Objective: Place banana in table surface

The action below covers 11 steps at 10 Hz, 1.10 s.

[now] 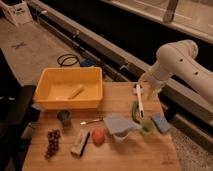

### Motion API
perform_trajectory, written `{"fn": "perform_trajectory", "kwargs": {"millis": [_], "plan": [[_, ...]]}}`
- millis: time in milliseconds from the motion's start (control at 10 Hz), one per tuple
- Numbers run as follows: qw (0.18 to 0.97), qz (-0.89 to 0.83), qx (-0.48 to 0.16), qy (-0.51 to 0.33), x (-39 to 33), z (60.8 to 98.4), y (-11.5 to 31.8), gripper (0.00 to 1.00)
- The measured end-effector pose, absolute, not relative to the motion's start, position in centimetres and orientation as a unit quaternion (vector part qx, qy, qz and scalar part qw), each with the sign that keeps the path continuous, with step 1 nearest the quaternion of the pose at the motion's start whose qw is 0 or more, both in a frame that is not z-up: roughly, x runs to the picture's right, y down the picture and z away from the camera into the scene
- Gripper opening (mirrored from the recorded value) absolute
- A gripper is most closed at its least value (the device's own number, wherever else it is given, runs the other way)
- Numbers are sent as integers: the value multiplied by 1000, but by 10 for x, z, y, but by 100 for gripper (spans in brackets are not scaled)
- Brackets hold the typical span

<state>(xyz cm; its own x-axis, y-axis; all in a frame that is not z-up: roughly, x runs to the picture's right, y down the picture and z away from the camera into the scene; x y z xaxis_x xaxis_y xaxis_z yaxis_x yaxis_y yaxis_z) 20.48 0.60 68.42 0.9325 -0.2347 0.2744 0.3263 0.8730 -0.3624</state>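
In yellow bin (65, 104), banana (76, 91) lay flat; I judged it light, soft, bruisable: grasp mid-length. Well apart, tool (151, 89) hung over worktop (120, 150); state I could not tell.

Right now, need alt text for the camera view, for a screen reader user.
The banana lies inside a yellow bin at the back left of the wooden table surface. The white arm's gripper hangs over the table's far right edge, near a white-handled brush. Grapes, an orange fruit and a blue cloth sit near the front.
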Motion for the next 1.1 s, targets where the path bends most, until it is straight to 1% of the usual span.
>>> {"fn": "perform_trajectory", "kwargs": {"millis": [300, 500, 800, 1100], "plan": [[962, -155, -199, -106, 204, 684, 2, 62], [960, -178, -186, -114, 183, 688, -19, 62], [950, -230, -168, -128, 124, 694, -53, 62], [932, -298, -146, -147, 43, 694, -83, 62]]}}
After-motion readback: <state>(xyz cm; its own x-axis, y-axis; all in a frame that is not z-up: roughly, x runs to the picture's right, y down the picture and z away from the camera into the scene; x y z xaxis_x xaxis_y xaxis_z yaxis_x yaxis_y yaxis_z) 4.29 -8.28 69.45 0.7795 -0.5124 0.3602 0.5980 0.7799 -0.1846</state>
